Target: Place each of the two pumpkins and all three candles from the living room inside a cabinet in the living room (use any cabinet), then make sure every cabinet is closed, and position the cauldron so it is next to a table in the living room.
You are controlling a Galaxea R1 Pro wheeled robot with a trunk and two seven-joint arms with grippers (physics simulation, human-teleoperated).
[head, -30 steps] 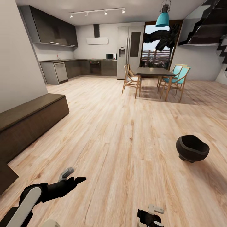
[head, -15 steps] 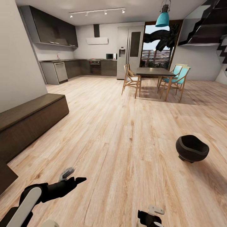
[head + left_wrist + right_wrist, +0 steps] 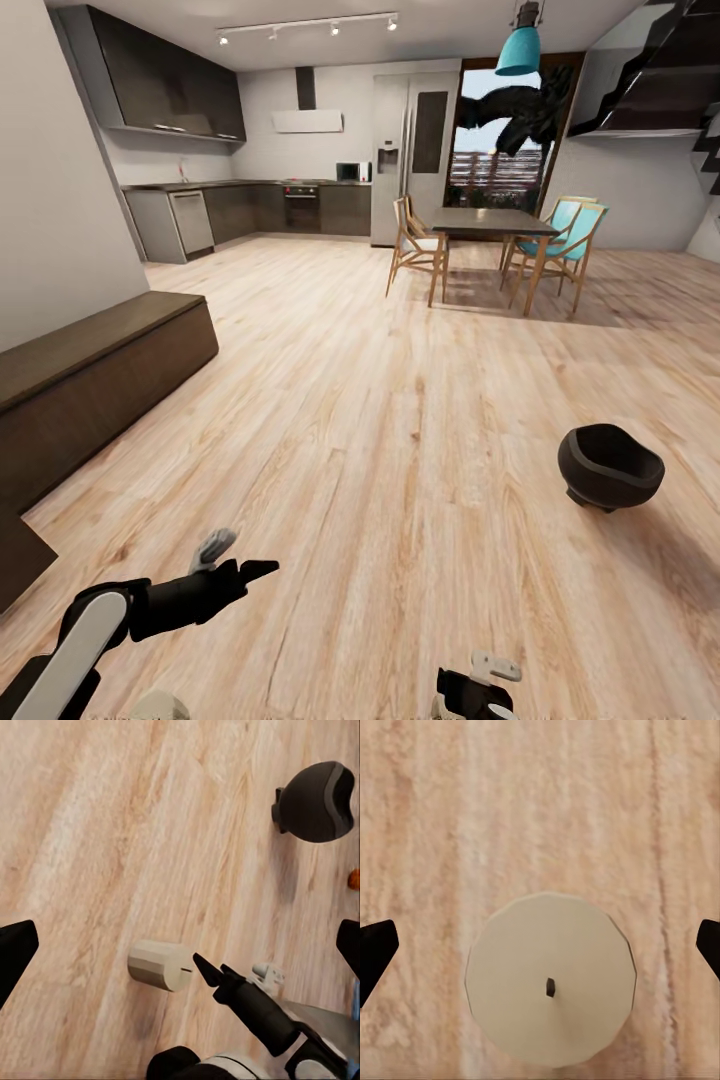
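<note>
Pale wood plank floor (image 3: 400,470) runs ahead of you toward the kitchen and a dark dining table (image 3: 492,225) with chairs. Your cauldron (image 3: 609,467) stands upright on the floor to the right, well apart from both arms; the left wrist view also catches it (image 3: 319,801), with a sliver of orange pumpkin (image 3: 353,879) at the frame edge near it. The dark brown cabinet (image 3: 90,385) sits along the left wall, its front closed as far as you can see.

One candle (image 3: 550,988) stands on the floor directly under your right gripper (image 3: 540,945), seen end-on with its dark wick at centre; the jaws are spread wide to either side and hold nothing. The left wrist view shows the same candle (image 3: 160,964) just beside the right arm's fingers.

Your left gripper (image 3: 180,945) is likewise spread wide and empty, held over bare floor.
</note>
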